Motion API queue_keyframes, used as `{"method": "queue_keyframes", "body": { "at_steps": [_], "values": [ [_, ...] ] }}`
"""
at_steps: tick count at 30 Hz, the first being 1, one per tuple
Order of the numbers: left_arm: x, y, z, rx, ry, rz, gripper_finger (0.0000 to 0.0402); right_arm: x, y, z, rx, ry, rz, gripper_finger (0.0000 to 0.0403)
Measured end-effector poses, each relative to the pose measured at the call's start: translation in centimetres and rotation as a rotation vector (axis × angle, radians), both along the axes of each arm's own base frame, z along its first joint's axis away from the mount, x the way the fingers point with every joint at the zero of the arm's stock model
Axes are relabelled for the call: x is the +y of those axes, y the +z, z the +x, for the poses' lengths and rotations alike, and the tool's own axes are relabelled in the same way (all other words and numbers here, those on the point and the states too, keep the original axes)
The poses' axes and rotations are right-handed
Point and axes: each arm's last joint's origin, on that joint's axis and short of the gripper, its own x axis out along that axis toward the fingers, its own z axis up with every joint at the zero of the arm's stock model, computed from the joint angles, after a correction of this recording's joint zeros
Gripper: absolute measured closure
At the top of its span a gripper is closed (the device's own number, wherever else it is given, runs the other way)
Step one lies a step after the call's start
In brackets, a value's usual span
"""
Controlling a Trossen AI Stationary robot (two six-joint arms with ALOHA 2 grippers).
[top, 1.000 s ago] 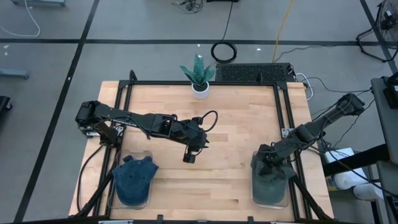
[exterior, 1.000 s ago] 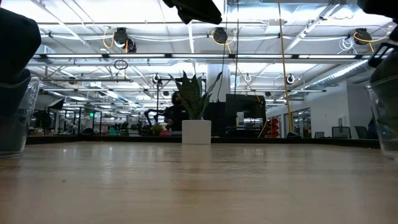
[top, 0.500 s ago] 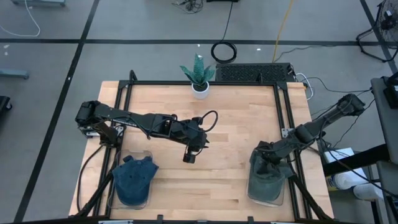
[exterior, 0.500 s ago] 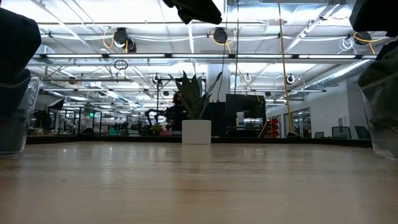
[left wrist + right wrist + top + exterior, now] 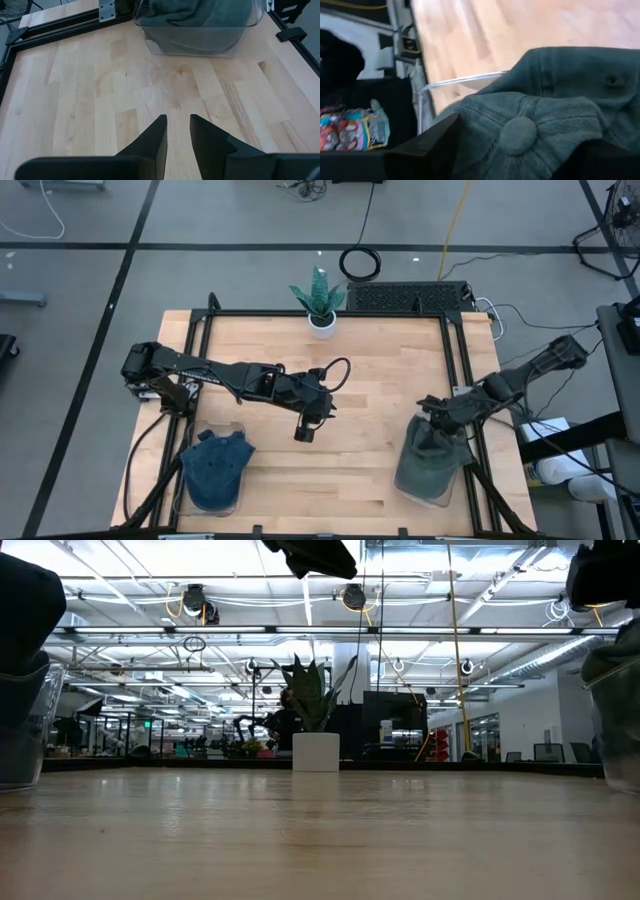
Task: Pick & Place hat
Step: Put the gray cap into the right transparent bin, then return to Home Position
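Green cap (image 5: 430, 463) down in the clear bin (image 5: 424, 498) at the table's near right corner, crown button up in the right wrist view (image 5: 518, 135). Best handled from here with a straight lift clear of the fabric, fingers kept wide so no fold snags and drags the cap back out or tips the bin. Worth checking the brim sits inside the bin wall before pulling away.

Right gripper (image 5: 432, 409) just above the far edge of the cap, fingers spread either side of the crown, gripping nothing by the look of it. Right arm reaching in from the right edge, elbow out past the table frame, wrist angled down toward the bin.

Left gripper (image 5: 304, 434) hovering over bare wood (image 5: 100, 95) mid-table, fingers (image 5: 155, 137) narrow with a slim gap, empty. Left arm stretched high across from the left edge. Blue cap (image 5: 216, 465) resting in its own bin near left.
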Motion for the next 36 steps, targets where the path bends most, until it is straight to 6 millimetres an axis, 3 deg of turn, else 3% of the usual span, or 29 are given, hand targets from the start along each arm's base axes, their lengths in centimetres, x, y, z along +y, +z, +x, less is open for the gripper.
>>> {"method": "queue_keyframes", "body": {
  "at_steps": [6, 13, 21, 29, 36],
  "values": [
    [0.0, 0.0, 0.0, 0.000, 0.000, 0.000, 0.0309, -0.7, 0.6, -0.9, -0.018, -0.048, 0.061, 0.0169],
    [0.0, 0.0, 0.0, 0.000, 0.000, 0.000, 0.0309, -1.5, 0.2, -3.2, 0.178, -0.086, 0.204, 0.0170],
    [0.0, 0.0, 0.0, 0.000, 0.000, 0.000, 0.0309, -2.4, 0.4, -5.0, 0.194, -0.155, 0.288, 0.0170],
    [0.0, -0.1, -0.1, 0.018, 0.000, 0.002, 0.0309, -4.0, 4.5, -7.8, 0.027, -0.194, 0.361, 0.0170],
    [0.0, -0.3, -0.2, 0.039, 0.012, -0.009, 0.0309, -6.1, 6.7, -11.2, 0.019, -0.321, 0.255, 0.0170]
  ]
}}
